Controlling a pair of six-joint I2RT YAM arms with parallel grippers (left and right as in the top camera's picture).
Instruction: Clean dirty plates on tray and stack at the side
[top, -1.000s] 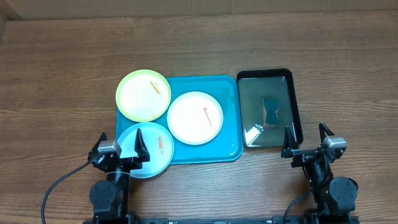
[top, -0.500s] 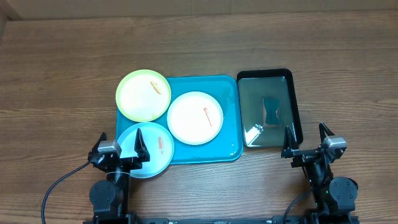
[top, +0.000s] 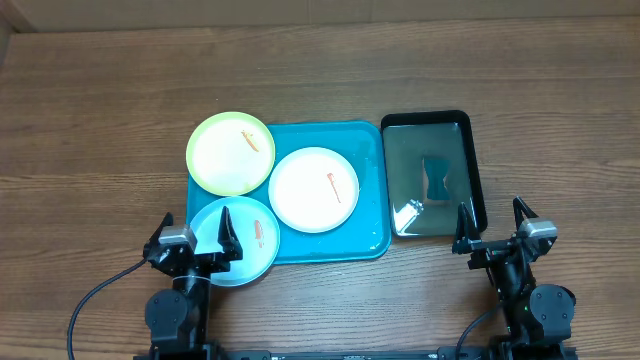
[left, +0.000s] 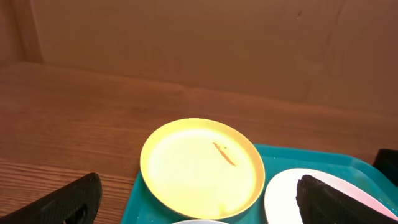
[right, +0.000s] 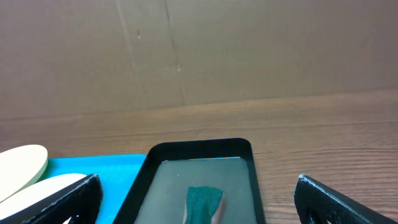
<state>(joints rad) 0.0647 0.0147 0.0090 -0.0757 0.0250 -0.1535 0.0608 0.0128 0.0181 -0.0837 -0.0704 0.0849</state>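
Observation:
Three plates lie on the turquoise tray (top: 365, 185). The yellow-green plate (top: 231, 152) sits at its far left corner and also shows in the left wrist view (left: 202, 168). The white plate (top: 313, 189) is in the middle. The light blue plate (top: 240, 240) overhangs the near left corner. Each has a small orange smear. My left gripper (top: 195, 238) is open and empty at the near edge, over the light blue plate. My right gripper (top: 492, 228) is open and empty just in front of the black tray.
A black tray (top: 434, 172) with water stands right of the turquoise tray and holds a dark green sponge (top: 436, 178); the sponge also shows in the right wrist view (right: 203, 202). A brown cardboard wall stands behind the wooden table.

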